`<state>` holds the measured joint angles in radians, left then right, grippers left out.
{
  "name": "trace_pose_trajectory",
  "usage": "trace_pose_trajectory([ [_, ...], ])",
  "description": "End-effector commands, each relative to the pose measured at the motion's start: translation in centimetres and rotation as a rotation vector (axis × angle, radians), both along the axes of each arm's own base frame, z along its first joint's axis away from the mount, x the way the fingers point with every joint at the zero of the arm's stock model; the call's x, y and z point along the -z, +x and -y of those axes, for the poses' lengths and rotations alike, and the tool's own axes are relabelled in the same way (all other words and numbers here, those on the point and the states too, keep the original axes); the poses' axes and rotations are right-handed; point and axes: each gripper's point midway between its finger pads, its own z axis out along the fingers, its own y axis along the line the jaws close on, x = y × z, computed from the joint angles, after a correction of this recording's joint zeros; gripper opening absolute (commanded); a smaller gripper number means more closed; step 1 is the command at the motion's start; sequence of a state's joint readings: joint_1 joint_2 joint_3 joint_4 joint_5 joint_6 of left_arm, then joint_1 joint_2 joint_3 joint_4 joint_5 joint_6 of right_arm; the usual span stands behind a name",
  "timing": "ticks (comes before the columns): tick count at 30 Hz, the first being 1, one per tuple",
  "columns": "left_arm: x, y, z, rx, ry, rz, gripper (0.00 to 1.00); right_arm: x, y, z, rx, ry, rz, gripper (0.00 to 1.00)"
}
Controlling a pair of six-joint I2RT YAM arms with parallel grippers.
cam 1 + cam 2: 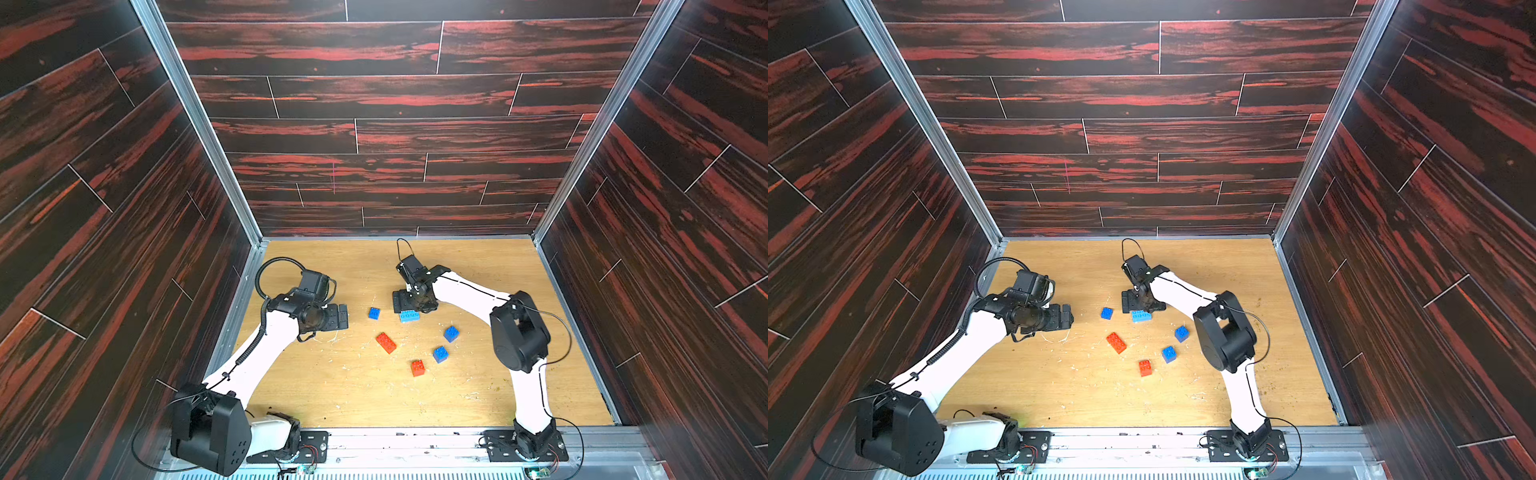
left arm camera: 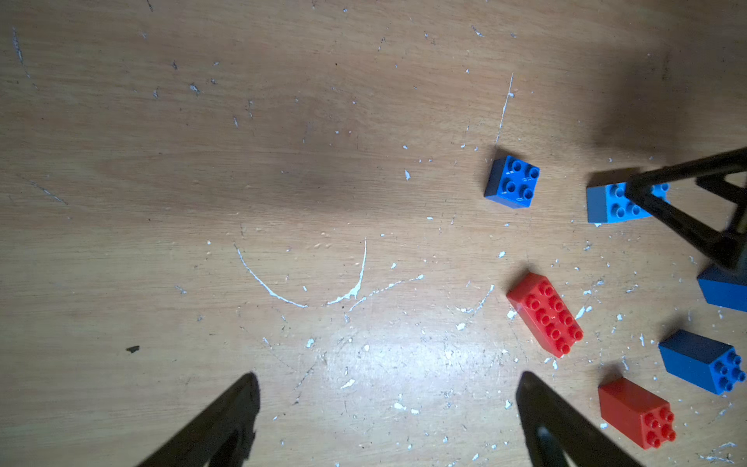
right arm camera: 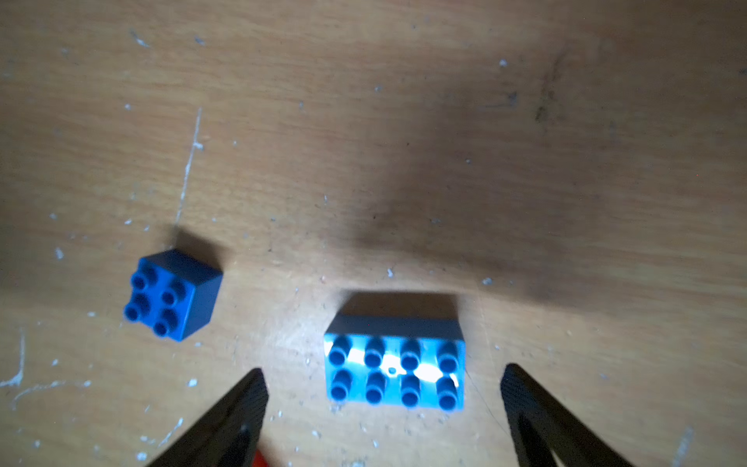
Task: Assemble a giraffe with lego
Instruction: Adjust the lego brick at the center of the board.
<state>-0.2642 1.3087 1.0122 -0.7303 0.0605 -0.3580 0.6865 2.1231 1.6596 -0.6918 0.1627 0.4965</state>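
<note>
While both arms hang over the board, lego [image 1: 1116,343]: six studded plastic bricks, loose and separate on the scratched light wooden board [image 1: 332,395].
light blue long brick [image 1: 409,316]: far centre, flat, studs up.
right gripper [image 3: 385,374]: jaws apart, one beyond each short end of the light blue long brick, a gap at both ends.
left gripper [image 2: 388,380]: jaws wide apart over bare board, left of the bricks, holding nothing.
far dark blue square brick [image 1: 374,313]: just left of the light blue long brick.
red-orange long brick [image 1: 386,343]: centre, lying diagonally.
right dark blue square brick [image 1: 451,333]: right of centre.
near dark blue square brick [image 1: 440,354]: nearer, just beside it.
red-orange square brick [image 1: 417,368]: nearest.
giraffe: not yet assembled.
</note>
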Motion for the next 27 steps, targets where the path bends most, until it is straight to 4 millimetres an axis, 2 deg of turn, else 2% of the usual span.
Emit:
trace_pose_trajectory([
  [1, 0.5, -0.6, 0.1, 0.02, 0.006, -0.027, 1.0, 2.0, -0.9, 0.2, 0.006, -0.051, -0.052, 0.92],
  [7, 0.6, -0.7, 0.1, 0.023, 0.004, -0.032, 1.0, 3.4, -0.5, 0.5, 0.028, -0.083, -0.058, 0.89],
  [10, 0.6, -0.7, 0.1, 0.023, 0.006, -0.031, 1.0, 3.8, -0.9, 0.7, 0.045, -0.097, -0.073, 0.84],
  [13, 0.6, -0.7, 0.1, 0.023, 0.007, -0.029, 1.0, 3.4, -1.7, 0.7, 0.08, -0.085, -0.082, 0.69],
  [15, 0.5, -0.7, 0.1, 0.024, 0.003, -0.028, 1.0, 3.3, -2.2, 0.8, 0.109, -0.068, -0.098, 0.65],
  [20, 0.6, -0.7, 0.3, 0.026, -0.004, -0.033, 1.0, 3.2, -3.1, 0.4, 0.146, -0.031, -0.109, 0.65],
  [24, 0.6, -0.8, 0.3, 0.028, -0.006, -0.034, 1.0, 3.4, -2.7, 0.5, 0.13, -0.062, -0.101, 0.82],
  [27, 0.7, -0.9, 0.3, 0.03, -0.004, -0.039, 1.0, 2.1, -2.3, 0.6, 0.108, -0.067, -0.054, 0.89],
])
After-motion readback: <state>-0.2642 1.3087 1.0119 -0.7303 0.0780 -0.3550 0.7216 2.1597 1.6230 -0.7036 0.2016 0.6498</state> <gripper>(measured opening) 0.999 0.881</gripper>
